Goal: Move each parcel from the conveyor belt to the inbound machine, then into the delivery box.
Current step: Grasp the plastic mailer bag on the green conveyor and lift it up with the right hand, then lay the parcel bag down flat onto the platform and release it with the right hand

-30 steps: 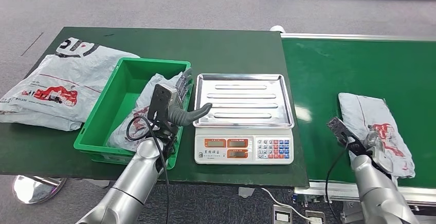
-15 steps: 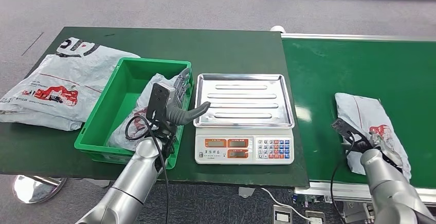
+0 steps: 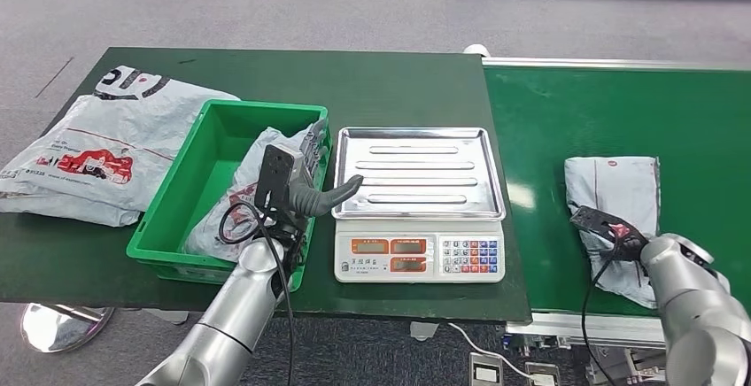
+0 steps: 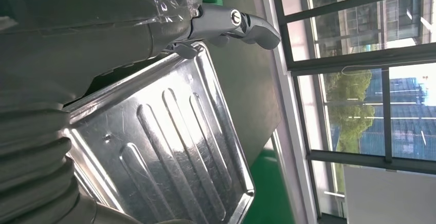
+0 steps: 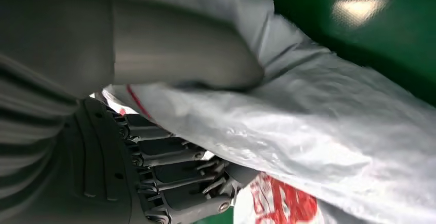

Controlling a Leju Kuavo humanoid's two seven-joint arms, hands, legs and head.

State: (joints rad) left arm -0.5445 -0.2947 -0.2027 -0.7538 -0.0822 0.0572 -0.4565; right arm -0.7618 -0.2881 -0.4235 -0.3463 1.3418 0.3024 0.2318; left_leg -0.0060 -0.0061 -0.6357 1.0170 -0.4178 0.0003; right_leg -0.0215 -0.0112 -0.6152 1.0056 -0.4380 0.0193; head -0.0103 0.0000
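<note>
From the head view, the right robot hand (image 3: 639, 246) clamps the grey plastic mailer parcel (image 3: 615, 193) on the green conveyor belt (image 3: 611, 111), likely for lifting toward the steel-trayed weighing scale (image 3: 416, 173); the left robot hand (image 3: 312, 182) waits with fingers apart beside the green plastic delivery box (image 3: 190, 187) on the counter (image 3: 372, 85); the left wrist view shows its thumb (image 4: 241, 23) over the tray, holding nothing; the right wrist view shows thumb above and fingers (image 5: 180, 175) beneath the film, gripping.

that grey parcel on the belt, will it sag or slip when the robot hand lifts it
Probably floppy: the parcel is a wrinkled soft plastic mailer, already creased around the right robot hand gripping it, so its free end likely droops. The glossy film may slip. It lies fairly flat, so it is likely light.
</note>
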